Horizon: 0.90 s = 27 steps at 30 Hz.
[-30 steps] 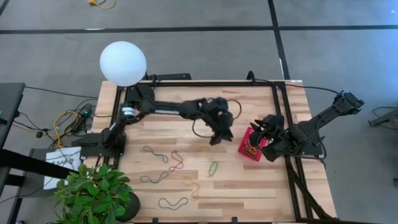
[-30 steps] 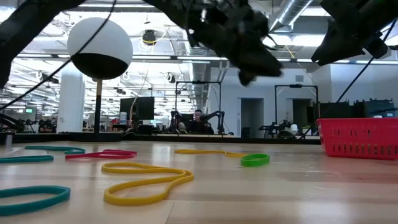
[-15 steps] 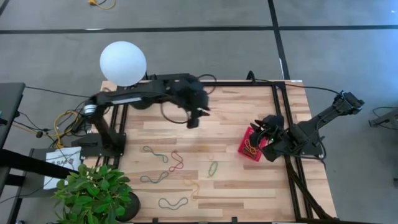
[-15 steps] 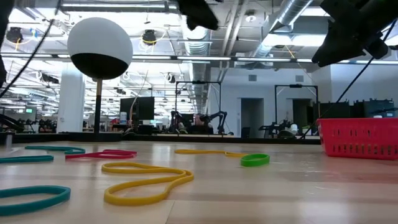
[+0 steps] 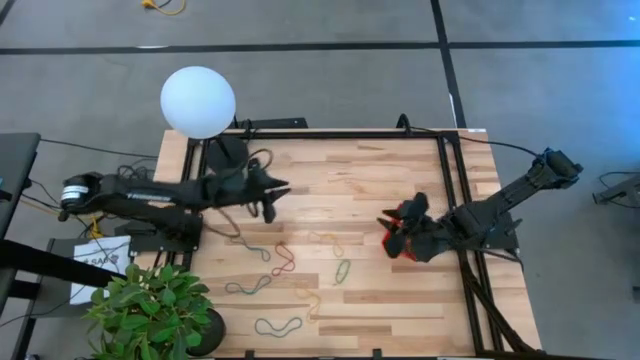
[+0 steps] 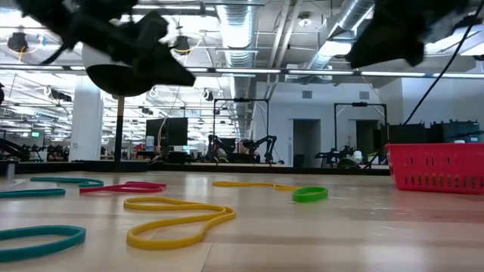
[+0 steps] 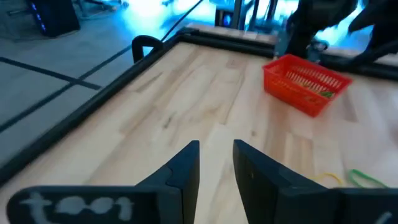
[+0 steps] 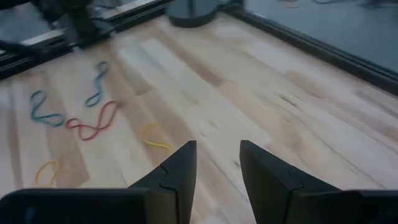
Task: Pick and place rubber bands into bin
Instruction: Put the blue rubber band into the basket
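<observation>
Several rubber bands lie flat on the wooden table: a teal one [image 5: 250,246], a red one [image 5: 283,260], a green one [image 5: 342,270] and a yellow one [image 5: 311,300]. In the low view a teal band [image 6: 178,223] lies nearest. The red bin [image 5: 403,248] stands toward the table's right and holds a few bands [image 7: 311,79]. It is mostly hidden under my right gripper [image 5: 395,236], which hovers over its left side, open and empty [image 8: 217,146]. My left gripper [image 5: 278,190] hangs above bare wood on the far-left part of the table, open and empty [image 7: 216,146].
A white globe lamp [image 5: 198,101] stands at the table's far-left corner, and a potted plant [image 5: 150,310] at the near-left corner. A black frame rail [image 5: 452,190] runs along the right side behind the bin. Bare wood [image 5: 340,180] lies between the two grippers.
My left arm has swung away from the bin, rising and then sweeping toward the table's left edge; it now stretches well above the far-left part. My right gripper has shifted toward the left and near edges, over the bin. The bands have stayed put.
</observation>
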Available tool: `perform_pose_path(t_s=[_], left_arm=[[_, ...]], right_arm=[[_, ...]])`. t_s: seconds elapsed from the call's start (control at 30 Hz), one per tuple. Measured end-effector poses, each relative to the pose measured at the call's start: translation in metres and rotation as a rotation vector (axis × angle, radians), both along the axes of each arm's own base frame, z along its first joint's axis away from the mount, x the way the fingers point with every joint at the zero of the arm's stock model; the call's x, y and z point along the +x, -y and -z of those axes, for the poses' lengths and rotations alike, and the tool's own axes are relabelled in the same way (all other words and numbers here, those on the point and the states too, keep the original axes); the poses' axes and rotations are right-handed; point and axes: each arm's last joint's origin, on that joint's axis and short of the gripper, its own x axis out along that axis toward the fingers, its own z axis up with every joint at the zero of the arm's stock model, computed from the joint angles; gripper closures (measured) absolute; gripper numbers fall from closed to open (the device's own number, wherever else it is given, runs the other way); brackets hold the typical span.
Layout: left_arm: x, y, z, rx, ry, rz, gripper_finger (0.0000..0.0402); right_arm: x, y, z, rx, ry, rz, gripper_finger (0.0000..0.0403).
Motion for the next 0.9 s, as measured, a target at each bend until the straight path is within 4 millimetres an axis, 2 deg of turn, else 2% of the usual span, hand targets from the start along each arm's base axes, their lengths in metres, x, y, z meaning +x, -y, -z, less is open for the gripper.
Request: perform_pose_path(t_s=[0.17,0.37,0.5,0.9], left_arm=[[-0.02,0.004,0.025,-0.035,0.068,-0.002,0.0315],[-0.021,0.004,0.03,-0.036,0.045,-0.004,0.0315],[-0.021,0.005,0.032,-0.039,0.032,-0.004,0.0315],[-0.027,0.005,0.047,-0.07,-0.134,-0.011,0.0315]], right_arm=[[0.034,0.011,0.01,0.003,-0.037,-0.136,0.0285],[0.066,0.027,0.032,0.086,-0.077,-0.242,0.0284],[0.07,0.03,0.042,0.093,-0.121,-0.24,0.0285],[0.071,0.031,0.041,0.048,-0.129,-0.272,0.0284]])
